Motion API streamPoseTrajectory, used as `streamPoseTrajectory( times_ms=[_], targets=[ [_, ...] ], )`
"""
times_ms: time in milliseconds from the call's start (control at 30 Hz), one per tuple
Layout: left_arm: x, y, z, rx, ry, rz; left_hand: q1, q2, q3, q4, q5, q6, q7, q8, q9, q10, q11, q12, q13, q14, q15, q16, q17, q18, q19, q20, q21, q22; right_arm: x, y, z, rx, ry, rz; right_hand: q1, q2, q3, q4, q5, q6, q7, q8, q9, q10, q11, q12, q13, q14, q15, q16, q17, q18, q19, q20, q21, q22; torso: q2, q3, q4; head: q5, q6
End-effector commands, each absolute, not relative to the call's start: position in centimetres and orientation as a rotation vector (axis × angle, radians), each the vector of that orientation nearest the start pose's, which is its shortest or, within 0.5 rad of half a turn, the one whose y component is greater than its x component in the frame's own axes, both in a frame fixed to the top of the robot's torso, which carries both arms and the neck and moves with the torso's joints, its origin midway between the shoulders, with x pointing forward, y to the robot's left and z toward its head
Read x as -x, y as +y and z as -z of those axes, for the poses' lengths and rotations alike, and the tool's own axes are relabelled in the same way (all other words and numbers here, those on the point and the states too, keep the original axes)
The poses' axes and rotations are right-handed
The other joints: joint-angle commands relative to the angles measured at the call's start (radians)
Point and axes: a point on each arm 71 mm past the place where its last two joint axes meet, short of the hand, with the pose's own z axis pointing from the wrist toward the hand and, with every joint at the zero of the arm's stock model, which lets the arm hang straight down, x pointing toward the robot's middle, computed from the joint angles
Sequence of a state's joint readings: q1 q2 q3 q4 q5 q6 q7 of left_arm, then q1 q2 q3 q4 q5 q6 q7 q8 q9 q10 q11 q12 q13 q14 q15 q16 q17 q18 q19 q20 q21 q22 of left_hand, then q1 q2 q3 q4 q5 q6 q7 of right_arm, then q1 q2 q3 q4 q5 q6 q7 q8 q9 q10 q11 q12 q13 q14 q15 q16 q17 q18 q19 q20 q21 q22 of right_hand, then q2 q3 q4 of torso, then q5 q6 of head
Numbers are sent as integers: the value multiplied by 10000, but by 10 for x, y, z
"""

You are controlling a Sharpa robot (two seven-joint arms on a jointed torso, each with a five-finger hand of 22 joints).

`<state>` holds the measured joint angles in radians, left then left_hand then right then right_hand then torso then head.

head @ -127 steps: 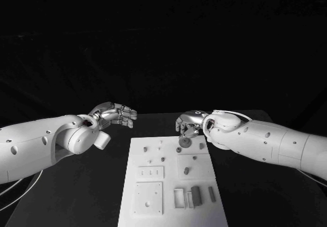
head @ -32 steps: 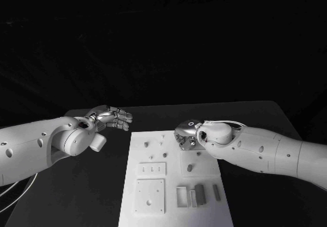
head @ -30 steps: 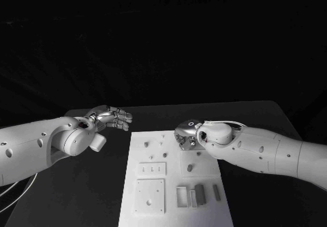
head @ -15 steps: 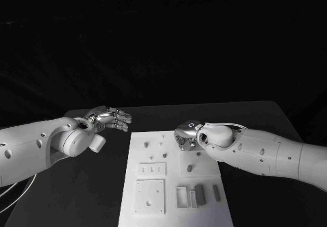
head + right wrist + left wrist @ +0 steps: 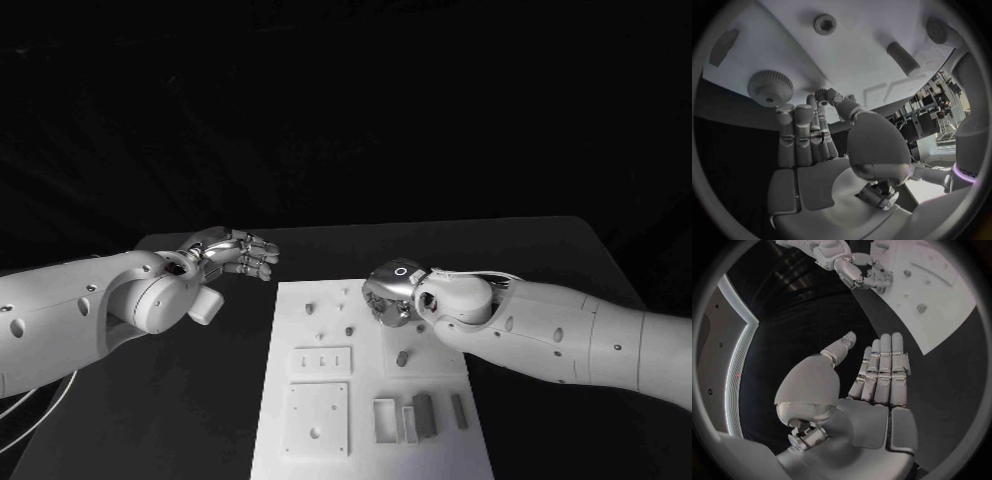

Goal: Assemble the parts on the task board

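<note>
While right robot hand pinches small gear over task board, left robot hand flat, empty.

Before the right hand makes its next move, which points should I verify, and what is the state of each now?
1. Right hand pinches the small gear: ok.
2. Left hand empty, fingers apart, off the task board: ok.
3. Right fingers clear of the large gear: cannot tell.
4. Seat for the small gear visible: cannot tell, the hand hides it.
</note>
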<state>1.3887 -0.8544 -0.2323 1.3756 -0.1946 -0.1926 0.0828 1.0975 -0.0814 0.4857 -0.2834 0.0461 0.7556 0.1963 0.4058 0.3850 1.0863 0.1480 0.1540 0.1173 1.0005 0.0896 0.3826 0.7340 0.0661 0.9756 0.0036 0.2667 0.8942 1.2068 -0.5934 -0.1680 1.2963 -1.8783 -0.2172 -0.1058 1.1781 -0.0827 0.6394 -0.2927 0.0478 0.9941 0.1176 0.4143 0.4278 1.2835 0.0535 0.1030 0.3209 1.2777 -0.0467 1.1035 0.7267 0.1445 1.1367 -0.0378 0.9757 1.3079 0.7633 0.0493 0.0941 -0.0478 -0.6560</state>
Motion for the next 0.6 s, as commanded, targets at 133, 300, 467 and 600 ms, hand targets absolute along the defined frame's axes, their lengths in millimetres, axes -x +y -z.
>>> streamPoseTrajectory(
  times_ms=[133,300,467,600],
  targets=[
    [-519,260,177,9588,17684,11702,-64,21,34,33,34,53,44,-38,-16,64,16,-60,-6,-11,34,-66,18,188,-6,-71,-67,18,-495,-122,233,7248,15709,-4065,51,23,47,-1,39,69,-10,68,35,123,31,47,22,8,-59,53,-10,1173,30,-68,73,198,15,1,9,19,26],
    [-519,260,177,9585,17681,11707,-64,21,34,33,34,54,44,-40,-17,66,17,-64,-5,-10,33,-70,23,186,-6,-72,-68,19,-497,-115,231,7336,15374,-3899,52,7,48,-2,38,83,-16,68,40,138,26,45,22,11,-64,56,-11,1173,32,-72,80,198,19,-12,12,35,50],
    [-519,259,177,9581,17730,11721,-65,24,34,33,34,55,45,-43,-17,68,17,-70,-5,-5,32,-72,29,184,-2,-75,-68,22,-499,-107,229,7479,15150,-3717,50,-4,48,-2,38,96,-21,68,45,152,22,43,21,12,-68,58,-11,1173,32,-75,84,198,20,-12,25,65,56],
    [-519,257,177,9628,17728,11774,-74,27,31,39,34,56,46,-47,-18,73,18,-78,-4,5,29,-73,39,182,6,-78,-65,27,-501,-98,228,7570,15082,-3699,45,-8,47,0,38,98,-21,66,46,155,21,41,20,12,-68,57,-12,1173,32,-75,86,198,20,2,18,120,73]
  ],
)
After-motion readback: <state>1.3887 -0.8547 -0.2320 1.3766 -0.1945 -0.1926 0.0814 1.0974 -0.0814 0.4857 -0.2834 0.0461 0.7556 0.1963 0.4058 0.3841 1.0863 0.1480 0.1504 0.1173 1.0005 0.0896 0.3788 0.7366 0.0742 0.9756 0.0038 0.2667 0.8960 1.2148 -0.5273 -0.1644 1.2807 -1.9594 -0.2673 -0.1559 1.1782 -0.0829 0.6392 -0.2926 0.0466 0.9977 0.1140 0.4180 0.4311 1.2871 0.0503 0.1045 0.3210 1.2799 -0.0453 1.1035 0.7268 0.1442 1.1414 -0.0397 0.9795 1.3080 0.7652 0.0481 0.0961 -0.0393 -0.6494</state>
